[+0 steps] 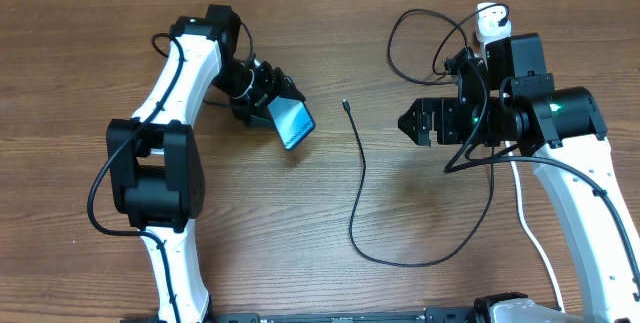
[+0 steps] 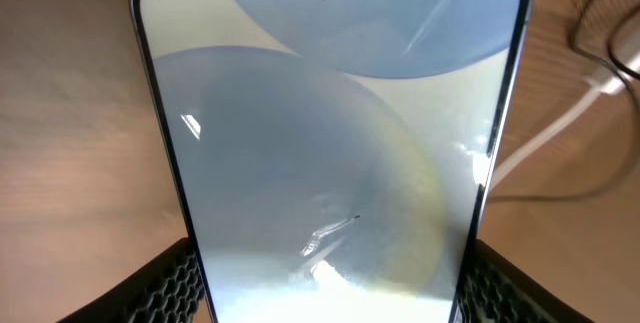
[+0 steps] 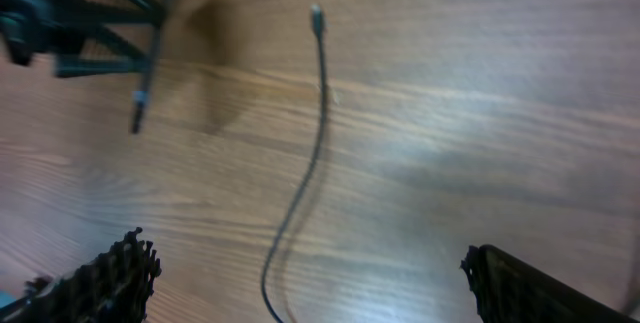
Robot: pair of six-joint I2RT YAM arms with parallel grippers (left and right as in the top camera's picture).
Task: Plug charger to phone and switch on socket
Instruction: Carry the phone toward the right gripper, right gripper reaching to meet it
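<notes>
My left gripper (image 1: 272, 108) is shut on the phone (image 1: 293, 123), held tilted above the table left of centre with its blue screen up. In the left wrist view the phone (image 2: 330, 143) fills the frame, and a black finger (image 2: 165, 283) presses each long edge. The charger's black cable (image 1: 360, 178) lies on the table with its small connector tip (image 1: 345, 105) free, right of the phone. My right gripper (image 1: 410, 123) hovers open right of that tip; the cable (image 3: 305, 163) lies well below its spread fingers (image 3: 110, 283). The white socket (image 1: 489, 21) peeks out behind my right arm, mostly hidden.
The cable loops back (image 1: 420, 261) toward the front and coils (image 1: 425, 43) near the socket at the back right. A thick white cord (image 1: 530, 228) trails under my right arm toward the front edge, and the white cord (image 2: 555, 133) also shows beside the phone.
</notes>
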